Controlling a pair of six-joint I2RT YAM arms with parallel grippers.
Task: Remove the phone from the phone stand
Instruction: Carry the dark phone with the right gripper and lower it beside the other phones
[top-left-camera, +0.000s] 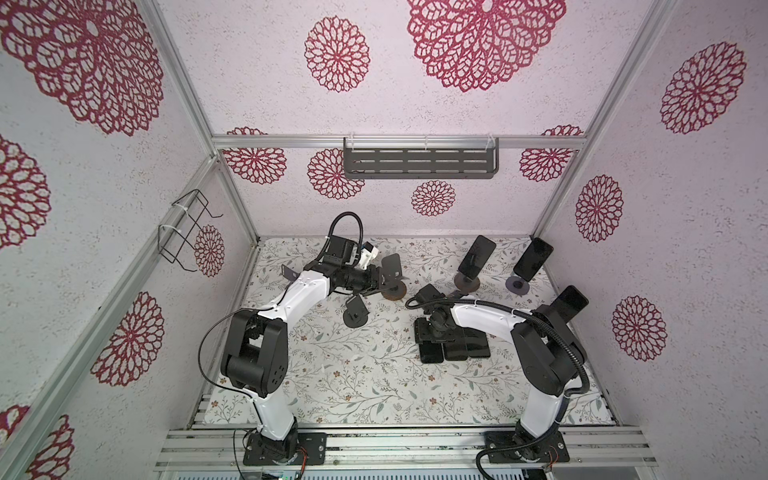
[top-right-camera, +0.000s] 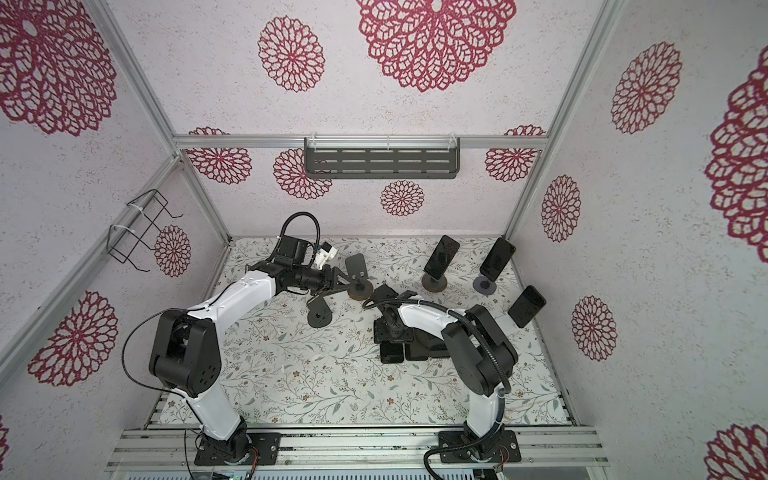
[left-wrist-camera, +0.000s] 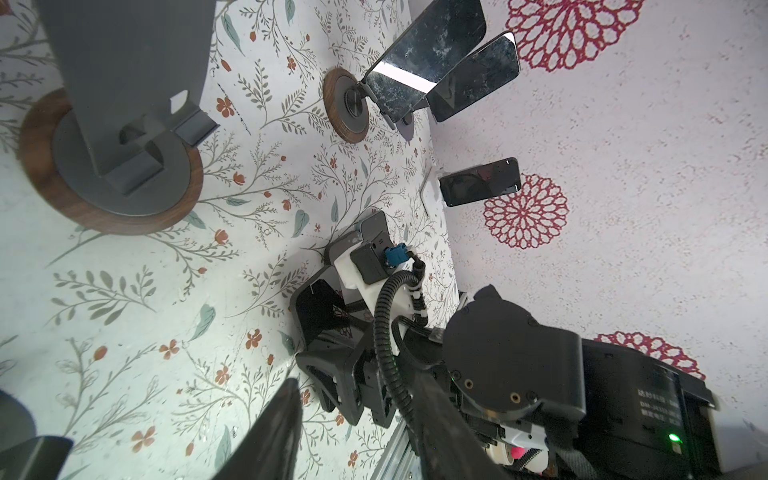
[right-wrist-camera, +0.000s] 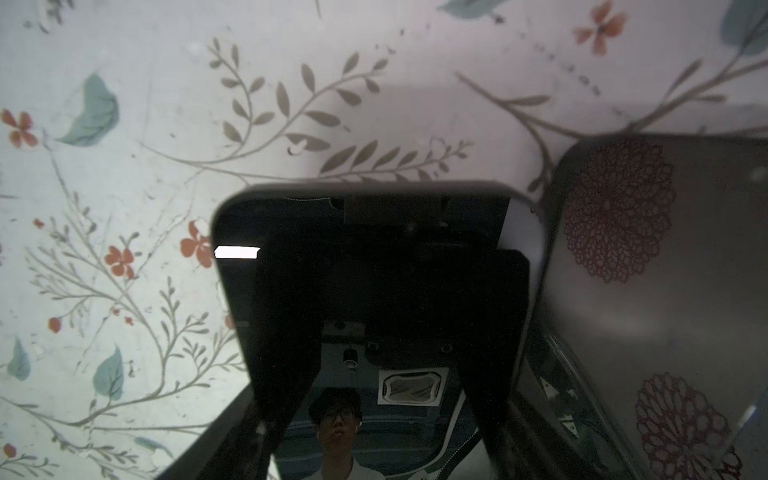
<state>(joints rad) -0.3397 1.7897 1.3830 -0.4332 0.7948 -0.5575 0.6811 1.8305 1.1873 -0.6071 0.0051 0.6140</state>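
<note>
Phone (top-left-camera: 477, 257) in wood-rimmed phone stand (top-left-camera: 467, 287)

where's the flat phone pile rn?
In both top views, the phone pile lies right of centre on the mat, under the right tool.

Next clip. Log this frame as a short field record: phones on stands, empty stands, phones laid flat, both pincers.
phones on stands: three: rear phone, corner phone, right-edge phone
empty stands: at least two: wood-base stand, black stand
phones laid flat: pile, count unclear
left pincer: open, empty, close to the wood-base stand
right pincer: closed on a flat phone
task: unfinished
</note>
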